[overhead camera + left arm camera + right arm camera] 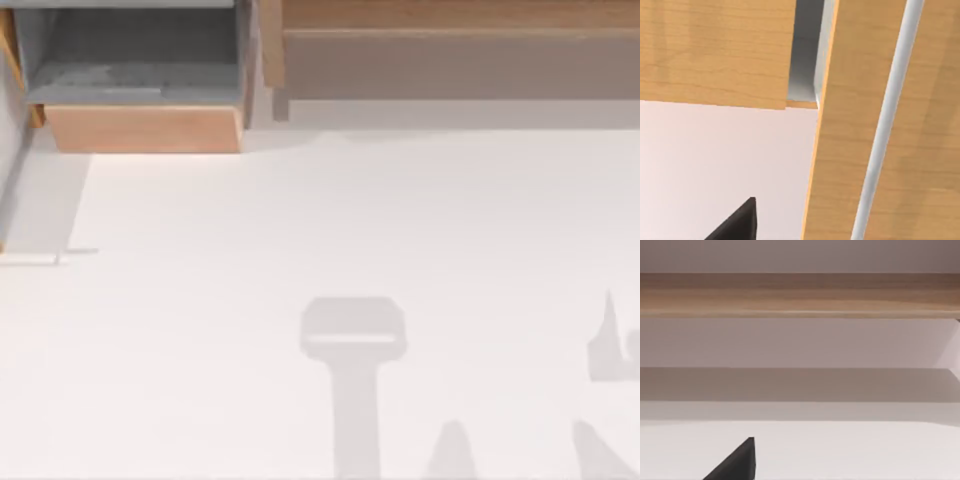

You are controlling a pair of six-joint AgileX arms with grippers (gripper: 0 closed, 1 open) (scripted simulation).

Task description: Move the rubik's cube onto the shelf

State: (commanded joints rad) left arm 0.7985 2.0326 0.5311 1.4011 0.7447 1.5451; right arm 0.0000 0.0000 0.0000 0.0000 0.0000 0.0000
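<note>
The shelf [450, 15] is showing light-brown wood over a brown-grey front; the tabletop [300, 230] is looking plain white.

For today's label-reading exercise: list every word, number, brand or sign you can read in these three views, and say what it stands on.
There are none to read.
The shelf: plain wood, no lettering.
The grey-lined box: plain wooden front, no label.
The white table: only shadows, no print.

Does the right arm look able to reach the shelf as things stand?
Probably yes: the right tool faces the shelf across the white table, nothing standing between. The left tool sits by the wooden box.
</note>
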